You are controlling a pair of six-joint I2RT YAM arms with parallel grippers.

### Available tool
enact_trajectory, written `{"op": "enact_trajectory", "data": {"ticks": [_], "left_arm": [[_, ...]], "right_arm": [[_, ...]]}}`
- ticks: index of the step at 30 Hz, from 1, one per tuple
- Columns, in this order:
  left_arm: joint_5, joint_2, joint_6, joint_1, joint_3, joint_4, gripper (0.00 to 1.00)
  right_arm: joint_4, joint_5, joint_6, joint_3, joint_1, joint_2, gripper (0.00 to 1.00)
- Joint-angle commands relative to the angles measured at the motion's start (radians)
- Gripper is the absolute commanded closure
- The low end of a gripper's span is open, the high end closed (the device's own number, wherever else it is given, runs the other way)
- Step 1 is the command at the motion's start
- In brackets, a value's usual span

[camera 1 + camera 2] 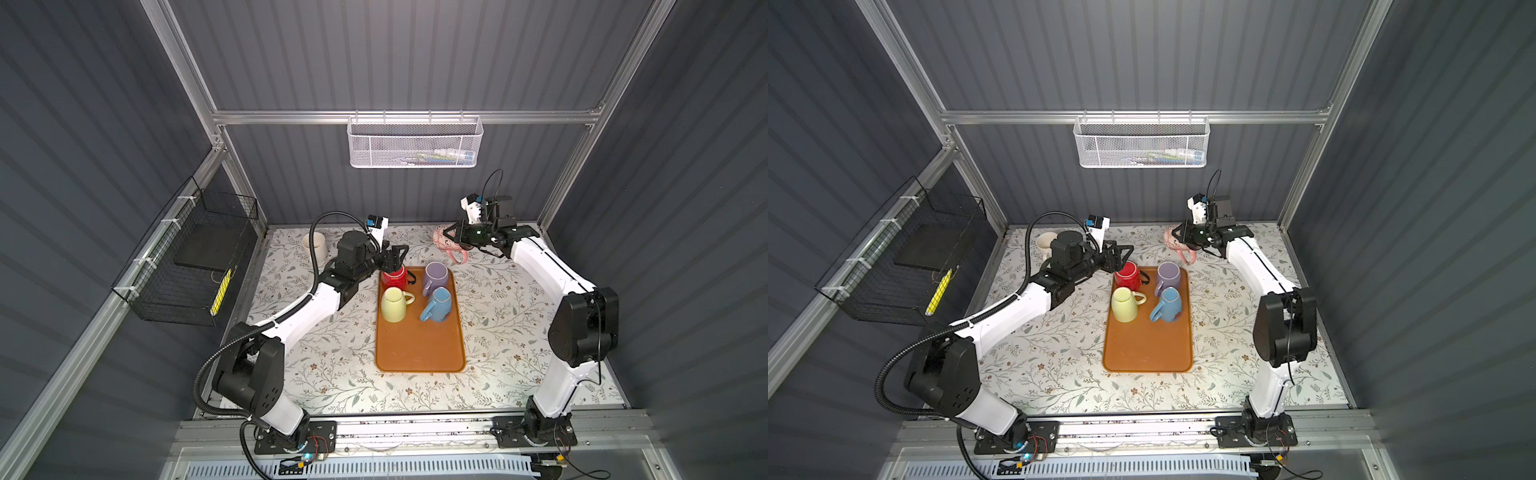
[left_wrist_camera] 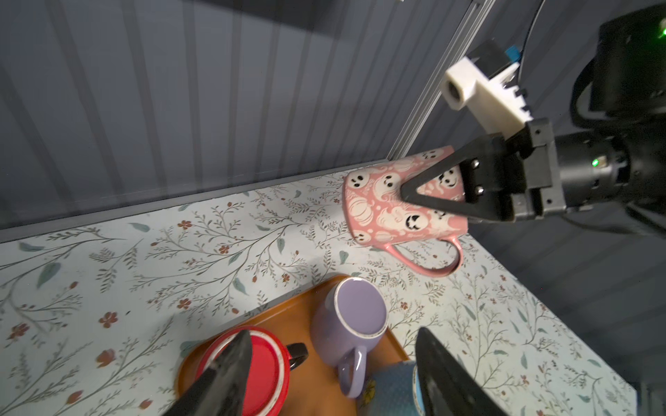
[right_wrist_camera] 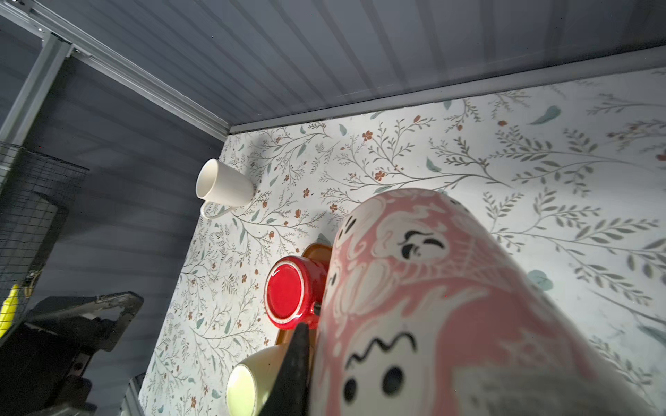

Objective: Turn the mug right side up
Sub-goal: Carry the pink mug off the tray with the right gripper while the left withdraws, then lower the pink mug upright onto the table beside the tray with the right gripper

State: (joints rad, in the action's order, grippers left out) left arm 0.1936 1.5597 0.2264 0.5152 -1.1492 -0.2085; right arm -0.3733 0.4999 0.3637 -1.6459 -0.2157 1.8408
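Mug: pink ghost-patterned ceramic mug (image 2: pixel 382 216), tipped sideways beyond the orange plastic tray (image 1: pixel 419 353).
My right gripper (image 2: pixel 407 191): clamped on its rim wall.
My left gripper (image 1: pixel 397 254): jaws apart, over the red ceramic mug (image 1: pixel 394 277).
Handling: probably heavy, stiff, glaze-slick, breakable; the rim pinch may pivot.

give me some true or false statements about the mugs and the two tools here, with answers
1. The right tool grips the pink mug. True.
2. The pink mug stands on the orange tray. False: it is tipped on its side, off the tray, beyond the tray's far end.
3. Four mugs sit on the tray. True: the red mug, purple mug, yellow mug and blue mug.
4. The left tool holds the red mug. False: its jaws are open by the red mug and hold nothing.
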Motion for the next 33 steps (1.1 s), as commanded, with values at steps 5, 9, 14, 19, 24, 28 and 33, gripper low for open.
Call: {"op": "enact_trajectory", "data": {"ticks": [5,9,14,19,24,28,33], "left_arm": [[-0.077,-0.058,-0.105,-0.002,-0.045,0.153,0.29],[-0.115,-0.084,-0.130,0.001,-0.048,0.209,0.29],[-0.181,-0.106,-0.172,0.023,-0.071,0.306,0.29],[-0.132,-0.149,-0.197,0.029,-0.043,0.313,0.29],[-0.033,-0.162,-0.219,0.029,-0.052,0.363,0.30],[-0.078,-0.176,-0.225,0.029,-0.054,0.412,0.30],[-0.121,-0.195,-0.214,0.029,-0.042,0.452,0.30]], "right_arm": [[-0.185,-0.119,-0.131,-0.140,0.006,-0.026,1.00],[-0.242,-0.189,-0.162,-0.170,0.012,-0.017,1.00],[-0.348,-0.275,-0.214,-0.244,0.028,0.021,1.00],[-0.457,-0.373,-0.258,-0.340,0.038,0.090,1.00],[-0.545,-0.441,-0.293,-0.444,0.049,0.184,1.00],[-0.570,-0.446,-0.309,-0.496,0.058,0.250,1.00],[-0.600,-0.475,-0.312,-0.562,0.064,0.322,1.00]]}}
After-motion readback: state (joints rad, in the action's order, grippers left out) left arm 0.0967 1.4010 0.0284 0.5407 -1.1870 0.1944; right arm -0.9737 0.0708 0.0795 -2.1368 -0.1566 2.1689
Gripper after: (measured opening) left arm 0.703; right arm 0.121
